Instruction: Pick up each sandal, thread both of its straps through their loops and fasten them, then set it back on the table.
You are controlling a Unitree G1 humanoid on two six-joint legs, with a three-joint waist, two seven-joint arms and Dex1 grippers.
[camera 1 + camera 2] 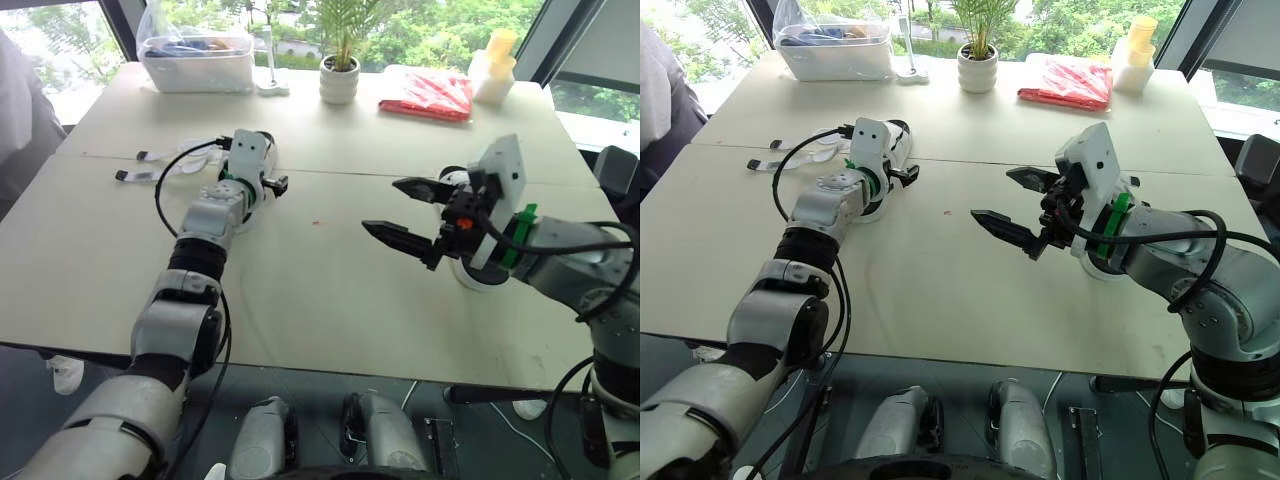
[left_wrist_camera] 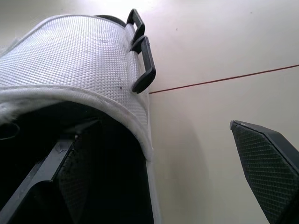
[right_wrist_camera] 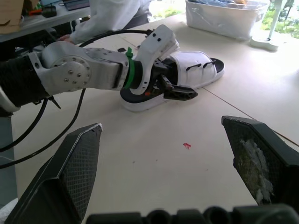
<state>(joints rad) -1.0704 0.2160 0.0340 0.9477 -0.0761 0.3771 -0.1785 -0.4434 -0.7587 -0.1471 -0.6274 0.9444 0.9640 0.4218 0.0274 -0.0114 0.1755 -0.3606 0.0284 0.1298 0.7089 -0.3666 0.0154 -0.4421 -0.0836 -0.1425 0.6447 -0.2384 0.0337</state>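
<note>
A white sandal [image 3: 198,66] with a black footbed lies on the table's left half. Its mesh strap [image 2: 70,56] carries two black loops [image 2: 142,60]. My left gripper [image 1: 266,186] is open at this sandal, with one finger inside under the strap and the other finger [image 2: 268,168] outside over bare table. My right gripper [image 1: 382,206] hovers open and holds nothing above the middle-right of the table. A second white sandal [image 1: 478,277] lies beneath my right wrist, mostly hidden by the arm.
Along the far edge stand a clear plastic bin [image 1: 195,55], a potted plant [image 1: 340,75], a red packet [image 1: 428,95] and pale containers [image 1: 495,65]. Loose white strips [image 1: 140,172] lie left of the first sandal. A person [image 3: 119,14] sits at the left.
</note>
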